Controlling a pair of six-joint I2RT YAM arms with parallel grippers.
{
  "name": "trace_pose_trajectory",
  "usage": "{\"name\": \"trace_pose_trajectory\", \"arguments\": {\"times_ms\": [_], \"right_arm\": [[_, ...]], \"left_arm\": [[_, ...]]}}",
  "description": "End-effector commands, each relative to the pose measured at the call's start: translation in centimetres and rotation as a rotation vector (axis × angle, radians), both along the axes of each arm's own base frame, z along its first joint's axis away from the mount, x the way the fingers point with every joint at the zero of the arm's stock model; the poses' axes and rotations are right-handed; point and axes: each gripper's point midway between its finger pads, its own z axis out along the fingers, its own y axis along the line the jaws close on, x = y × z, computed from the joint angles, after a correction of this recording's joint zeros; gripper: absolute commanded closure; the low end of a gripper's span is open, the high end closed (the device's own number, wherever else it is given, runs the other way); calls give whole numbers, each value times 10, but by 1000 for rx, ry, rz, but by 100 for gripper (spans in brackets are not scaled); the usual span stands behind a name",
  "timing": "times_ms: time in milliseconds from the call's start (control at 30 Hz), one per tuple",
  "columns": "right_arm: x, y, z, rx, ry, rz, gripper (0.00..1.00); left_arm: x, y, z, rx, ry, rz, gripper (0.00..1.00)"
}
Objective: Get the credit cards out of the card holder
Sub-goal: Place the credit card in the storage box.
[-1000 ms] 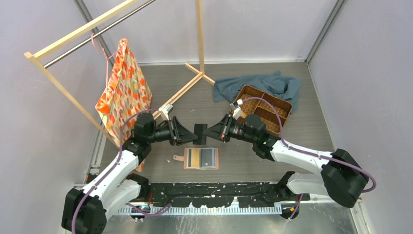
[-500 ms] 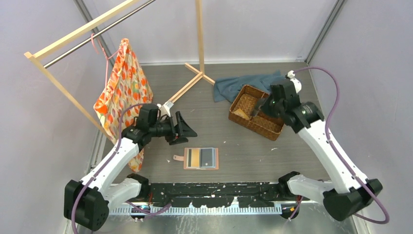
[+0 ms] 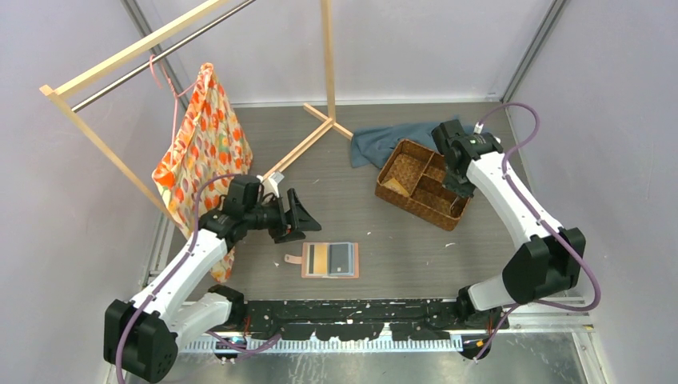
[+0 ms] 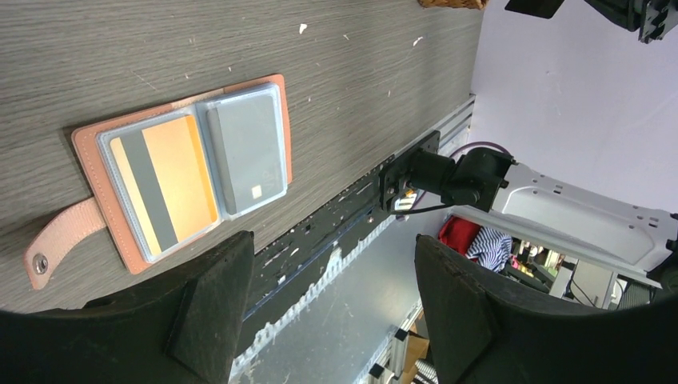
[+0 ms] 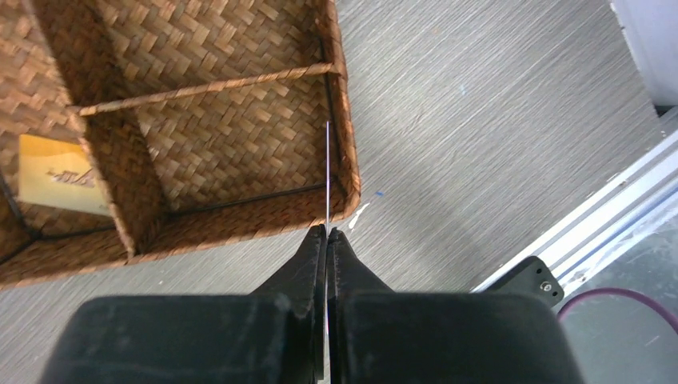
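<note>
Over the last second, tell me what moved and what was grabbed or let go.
The left gripper let go of the card both had held above the card holder, and opened wide. The right gripper, shut on that card, swung it right and holds it edge-on at the edge of the basket. The card holder, its tan-gold card, grey card and the basket stayed put.

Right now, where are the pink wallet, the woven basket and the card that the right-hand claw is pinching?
card holder (image 4: 202,164): left wrist view, the middle fold between its pockets.
basket (image 3: 417,210): top view, its near wall.
pinched card (image 5: 327,176): right wrist view, its thin edge.
</note>
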Motion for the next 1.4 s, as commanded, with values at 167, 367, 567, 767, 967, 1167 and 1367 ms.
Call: {"name": "trace_pose_trajectory", "arguments": {"times_ms": [167,367,567,767,967,1167,1367], "right_arm": [[10,-19,-11,-135,34,-44,99],[20,-19,-31,-163,76,-29,99],[27,-25,-46,-221,113,-22,99],[29,-25,-61,-237,177,12,100],[25,-25,-68,-239,237,41,100],[14,-28,-73,-254,305,58,100],[9,-32,-83,-295,385,69,100]], "left_arm": [[-2,-1,0,-6,-24,-19,26],[-1,-1,-1,-8,-24,-23,26],[-1,-1,-1,-7,-25,-23,26],[-1,-1,-1,-6,-24,-25,26],[-1,-1,-2,-4,-19,-25,26],[-1,-1,-4,-1,-14,-28,27],[-1,-1,-6,1,-11,-32,27]]}}
